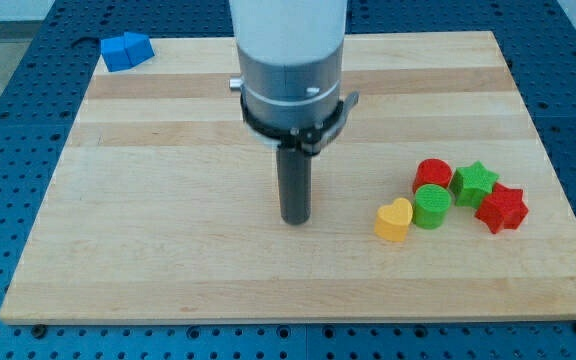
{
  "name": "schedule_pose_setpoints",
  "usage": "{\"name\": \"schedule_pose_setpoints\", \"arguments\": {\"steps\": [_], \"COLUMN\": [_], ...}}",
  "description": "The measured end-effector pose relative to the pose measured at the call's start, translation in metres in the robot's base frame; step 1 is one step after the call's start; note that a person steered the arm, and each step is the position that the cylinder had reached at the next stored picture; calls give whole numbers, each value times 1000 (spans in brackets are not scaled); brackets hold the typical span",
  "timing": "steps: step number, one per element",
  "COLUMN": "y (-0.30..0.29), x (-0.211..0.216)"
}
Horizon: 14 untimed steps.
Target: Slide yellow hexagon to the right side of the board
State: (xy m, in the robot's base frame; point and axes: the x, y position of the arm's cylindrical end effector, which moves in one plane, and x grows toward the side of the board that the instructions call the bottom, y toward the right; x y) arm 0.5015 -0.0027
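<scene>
My tip [295, 219] on the wooden surface [168, 200], no jaws, one yellow heart [393, 220] just right of it, no yellow hexagon visible, two red, two green, two blue blocks [126, 50].

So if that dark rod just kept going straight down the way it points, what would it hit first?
Only the wooden board. My tip points straight down and already seems to rest on bare wood. No block lies under it; the nearest, the yellow heart, sits apart toward the view's right, though depth is hard to judge.
</scene>
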Motion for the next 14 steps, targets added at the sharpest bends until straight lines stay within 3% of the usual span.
{"name": "schedule_pose_setpoints", "arguments": {"steps": [2,4,5,6,7,8,11,12,14], "y": [40,10,-5,-6,24,31,-78,-75,11], "x": [-40,16,4,-35,-69,-72,-57,-79,-112]}}
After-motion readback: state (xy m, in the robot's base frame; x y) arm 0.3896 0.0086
